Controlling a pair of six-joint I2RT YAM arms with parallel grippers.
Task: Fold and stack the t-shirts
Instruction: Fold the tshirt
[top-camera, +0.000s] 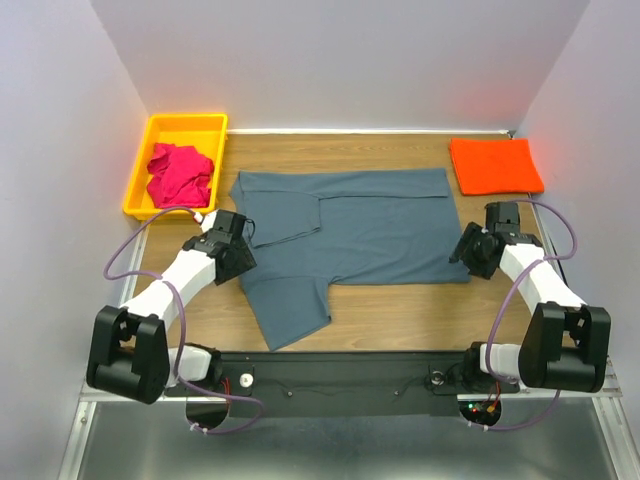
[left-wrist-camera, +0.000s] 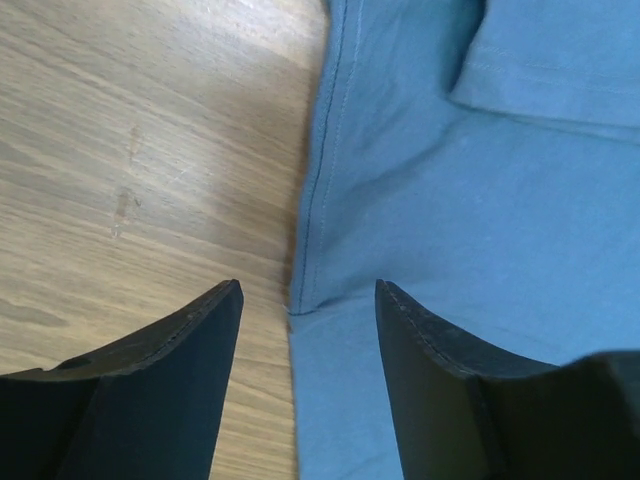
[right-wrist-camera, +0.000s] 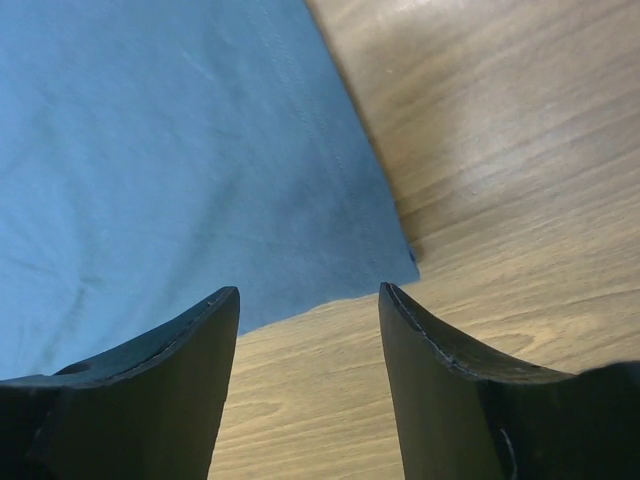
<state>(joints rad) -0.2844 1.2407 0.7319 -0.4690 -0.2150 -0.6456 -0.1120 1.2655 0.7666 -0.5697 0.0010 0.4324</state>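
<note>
Wooden desk (top-camera: 400, 320) has the big slate grey-blue t-shirt (top-camera: 370, 230) spread flat between my two claws. The yellow bin (top-camera: 186, 128) sits just beyond the left claw (left-wrist-camera: 308, 290), and the folded orange t-shirt (top-camera: 495, 165) lies just beyond the right claw (right-wrist-camera: 308, 292). The magenta t-shirt (top-camera: 180, 172) is bunched up in the bin. Left claw's jaws are partway apart with nothing in them, straddling the grey shirt's side edge. Right claw has a similar gap, also empty, over that shirt's near corner.

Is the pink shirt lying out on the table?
No, the pink shirt sits crumpled inside the yellow bin at the table's far left corner.
</note>
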